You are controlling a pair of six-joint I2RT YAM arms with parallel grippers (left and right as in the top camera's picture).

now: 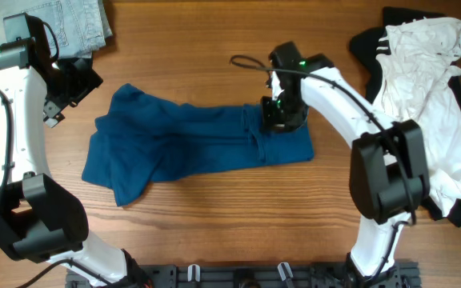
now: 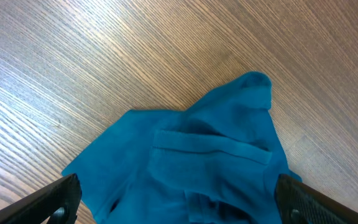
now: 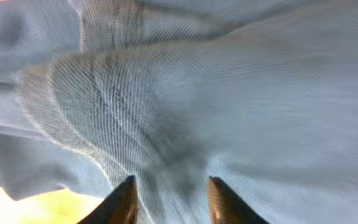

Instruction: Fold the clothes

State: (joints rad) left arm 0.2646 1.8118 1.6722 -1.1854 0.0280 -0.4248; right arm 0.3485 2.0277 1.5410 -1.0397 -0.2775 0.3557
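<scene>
A blue garment point(image 1: 190, 144) lies spread and rumpled across the middle of the wooden table. My right gripper point(image 1: 281, 114) is moving just above its right part. In the right wrist view its fingers point(image 3: 169, 193) are close together, with the fabric point(image 3: 185, 106) lying loose below them. My left gripper point(image 1: 61, 98) hovers just off the garment's upper left end. In the left wrist view its jaws point(image 2: 176, 193) are wide open and empty above the blue cloth point(image 2: 197, 155), which shows a pocket seam.
Folded light denim point(image 1: 62, 24) lies at the back left corner. A pile of white and black clothes point(image 1: 422, 96) covers the right side. A black cable loop point(image 1: 246, 62) hangs by the right arm. Bare wood point(image 2: 104, 56) lies beyond the garment.
</scene>
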